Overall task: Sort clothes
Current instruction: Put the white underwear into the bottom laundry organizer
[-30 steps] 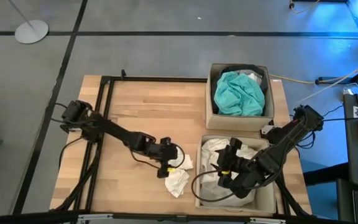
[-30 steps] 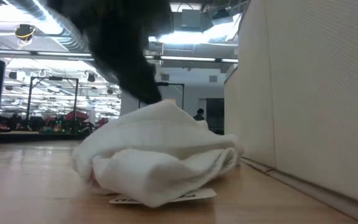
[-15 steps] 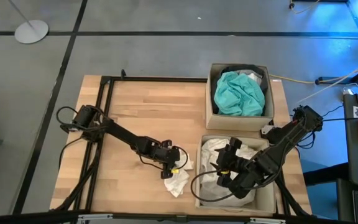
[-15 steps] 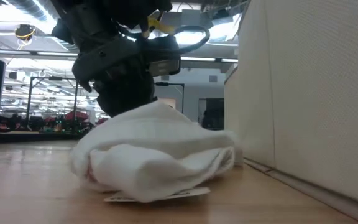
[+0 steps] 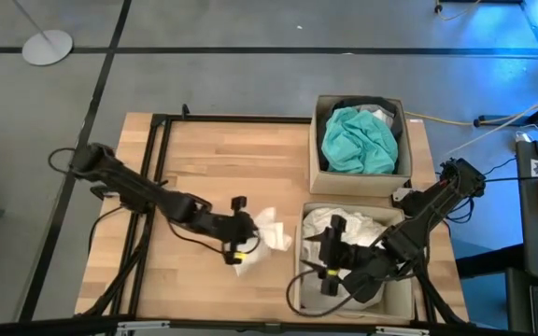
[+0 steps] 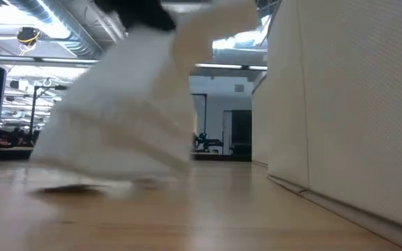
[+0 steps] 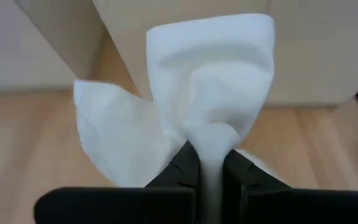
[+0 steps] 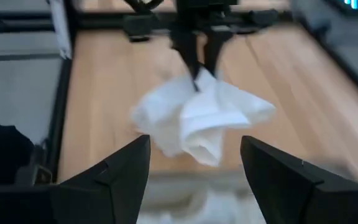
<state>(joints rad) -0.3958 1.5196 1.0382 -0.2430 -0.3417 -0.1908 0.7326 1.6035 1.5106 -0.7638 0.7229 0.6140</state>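
A white garment (image 5: 269,231) hangs bunched from my left gripper (image 5: 247,234), which is shut on it over the table's middle, just left of the near box. In the low view the white garment (image 6: 124,104) shows as a raised blur. My right gripper (image 5: 328,254) hovers open above the near cardboard box (image 5: 403,297), which holds white clothes (image 5: 358,227); its fingers frame the hanging white garment (image 8: 197,118) from a distance. A teal garment (image 5: 358,140) fills the far box (image 5: 318,140). My left gripper pinches a gathered fold of the white garment (image 7: 209,138) between its two fingers (image 7: 182,165). The fingers slant down toward the table's right. The cloth fans out and hangs below them, off the wood; whether its lowest edge still touches the table, I cannot tell.
The two tan boxes stand along the table's right side, and the near box's wall (image 6: 340,104) is close to the hanging garment. A black frame (image 5: 157,168) runs along the table's left. Bare wood (image 5: 222,168) lies between frame and boxes.
My left gripper has shut on the white garment that lay on the wood and has risen with it. The garment has gone from a flat heap to a bunch hanging off the table. My right gripper has tipped a little over its box.
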